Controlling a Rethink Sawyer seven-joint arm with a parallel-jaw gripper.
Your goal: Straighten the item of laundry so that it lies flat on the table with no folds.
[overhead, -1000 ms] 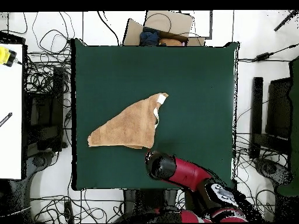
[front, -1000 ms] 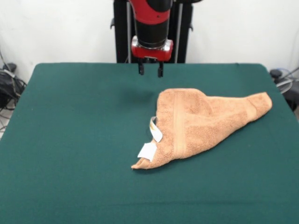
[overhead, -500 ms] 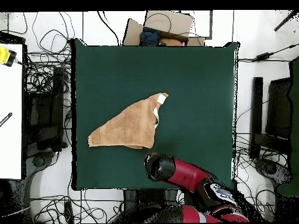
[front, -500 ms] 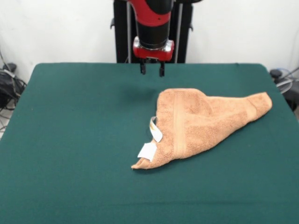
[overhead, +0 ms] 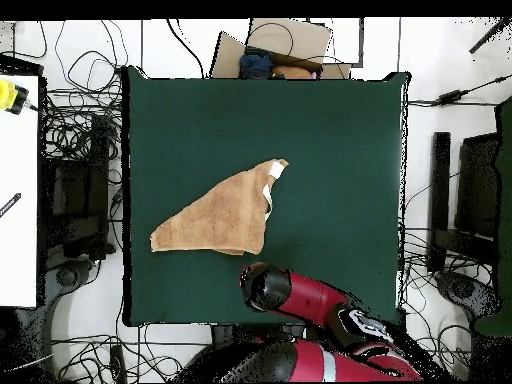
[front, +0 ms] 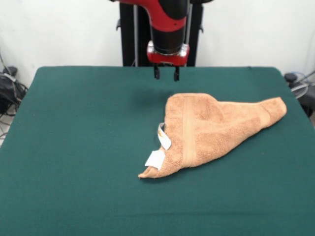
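The robot's hand (front: 166, 73), fingers spread wide and empty, hovers at the tabletop's (front: 74, 137) far edge; the folded towel (front: 211, 128) lies just on the near side of it, stretching diagonally away.

Dark green felt-covered bench (front: 74, 147) open on all sides of the crumpled orange-tan terry towel (front: 216, 128), sole obstacle

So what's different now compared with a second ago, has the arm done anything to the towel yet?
Not yet. The gripper has drifted sideways, to the right in the front view, ending just beyond the towel's far edge, open and empty. It has gripped nothing. The towel stayed folded in the same spot on the table.
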